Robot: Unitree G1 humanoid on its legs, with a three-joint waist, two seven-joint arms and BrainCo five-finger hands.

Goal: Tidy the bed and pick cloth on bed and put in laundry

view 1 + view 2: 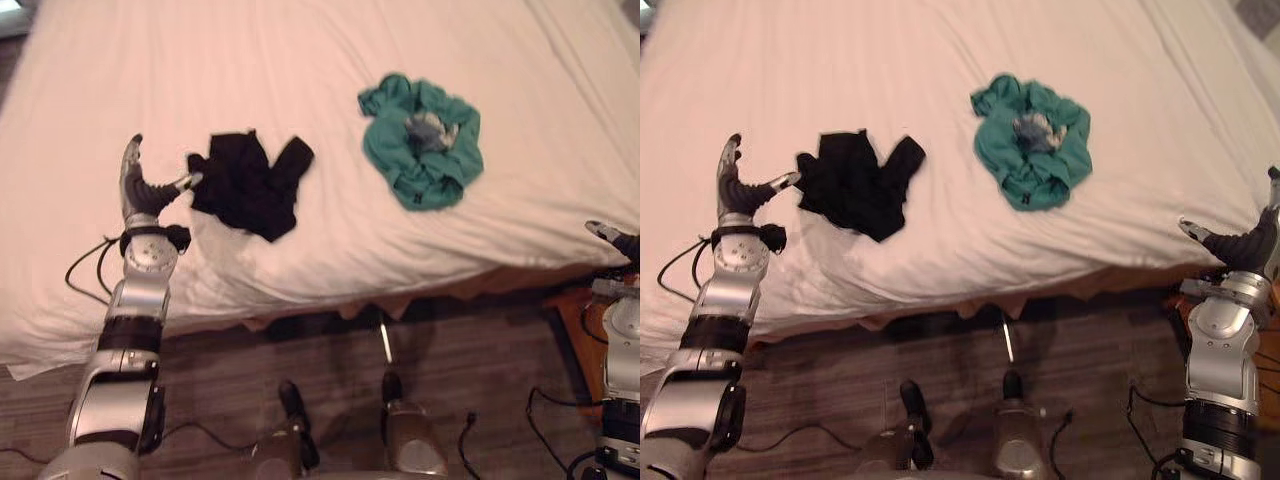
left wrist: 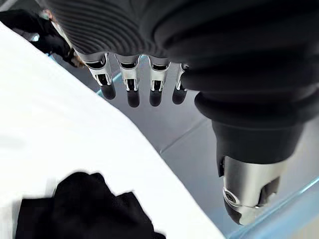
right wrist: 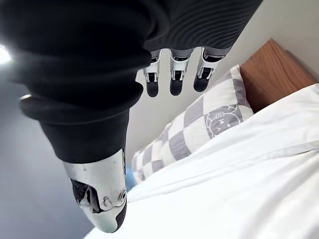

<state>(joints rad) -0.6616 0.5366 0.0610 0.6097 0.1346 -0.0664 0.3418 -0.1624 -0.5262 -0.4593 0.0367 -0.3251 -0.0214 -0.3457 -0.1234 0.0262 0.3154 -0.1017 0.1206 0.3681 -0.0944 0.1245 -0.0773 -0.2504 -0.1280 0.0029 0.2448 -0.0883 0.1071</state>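
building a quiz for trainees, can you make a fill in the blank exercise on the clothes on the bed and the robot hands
1. The left robot hand is open beside the ___ cloth.
2. The teal cloth lies to the robot's ___ of the other cloth.
3. The right robot hand, at the edge of the bed, holds ___.
4. A checkered ___ sits by the wooden headboard.
Missing words: black; right; nothing; pillow.

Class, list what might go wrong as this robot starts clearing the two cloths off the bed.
1. The open left hand is beside the black cloth, which lies on the sheet; a grab may pinch the sheet too and rumple it.
2. A small grey piece rests on the teal cloth; lifting the cloth may shed it.
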